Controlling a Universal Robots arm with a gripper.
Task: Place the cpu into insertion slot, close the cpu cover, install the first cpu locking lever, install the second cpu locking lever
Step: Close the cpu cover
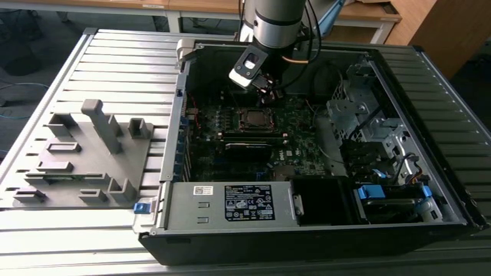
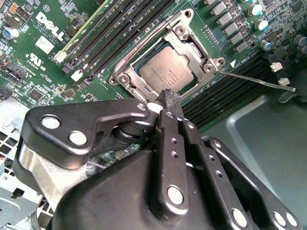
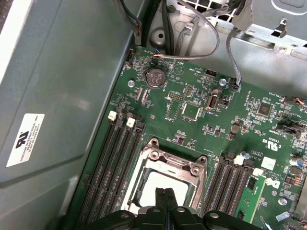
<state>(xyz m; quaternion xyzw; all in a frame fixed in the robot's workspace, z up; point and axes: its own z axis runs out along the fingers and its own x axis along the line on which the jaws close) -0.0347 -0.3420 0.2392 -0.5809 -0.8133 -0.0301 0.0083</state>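
Your claw (image 2: 171,97) hangs with its slim black fingers pressed together, empty, just above the cpu (image 2: 165,72). The cpu's dull grey square face lies flat in the socket on the green motherboard (image 3: 192,96), inside the open computer case (image 1: 322,244). The cpu cover (image 2: 188,44), a silvery cut-out frame, lies down around it. A thin wire lever (image 2: 254,80) juts out beside the frame.

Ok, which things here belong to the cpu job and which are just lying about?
Job: cpu, cpu cover, locking lever, pincer shut, close to the cpu.
Lying about: memory slots, coin battery, power supply, grey fixture plate.
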